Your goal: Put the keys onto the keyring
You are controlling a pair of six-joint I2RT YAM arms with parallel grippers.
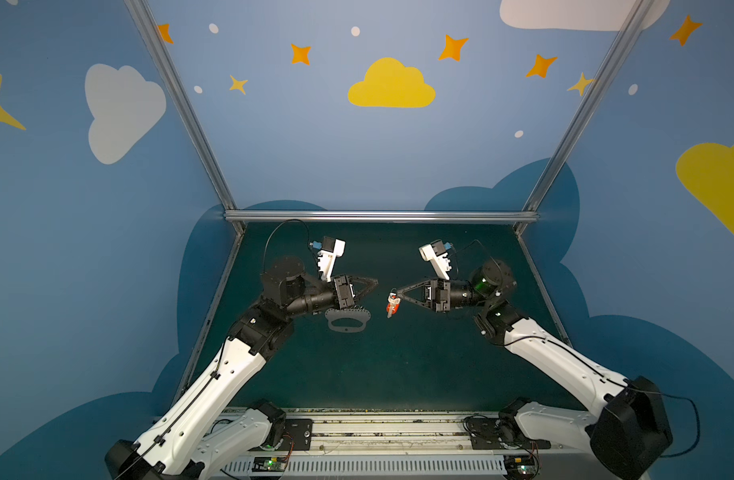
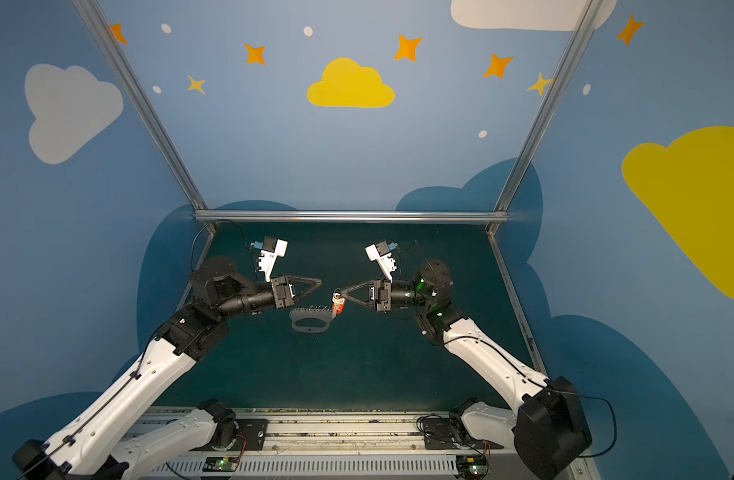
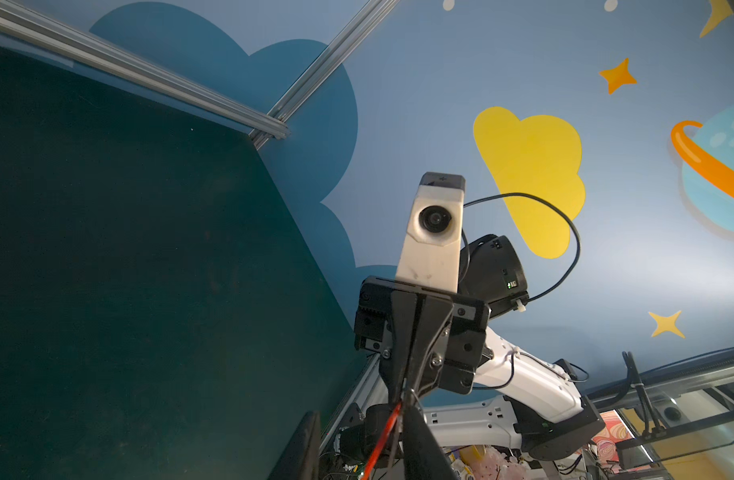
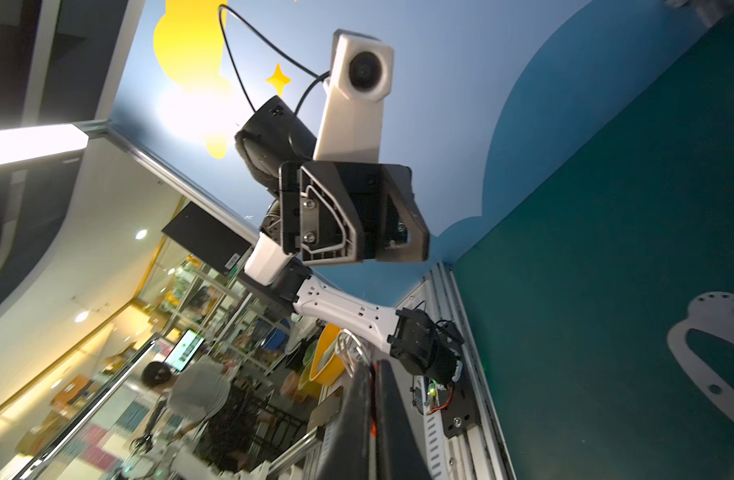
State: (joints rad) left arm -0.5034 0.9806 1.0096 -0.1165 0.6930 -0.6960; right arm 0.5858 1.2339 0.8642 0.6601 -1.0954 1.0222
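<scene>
Now in right pincer (image 1: 396, 291): the keys (image 1: 392, 306).

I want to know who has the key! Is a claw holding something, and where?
The right gripper pinches the key by its top end, so it dangles. The left gripper holds nothing.

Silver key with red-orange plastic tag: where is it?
The silver key hangs mid-scene in both top views from the right gripper, just right of the flat grey holed plate.
</scene>
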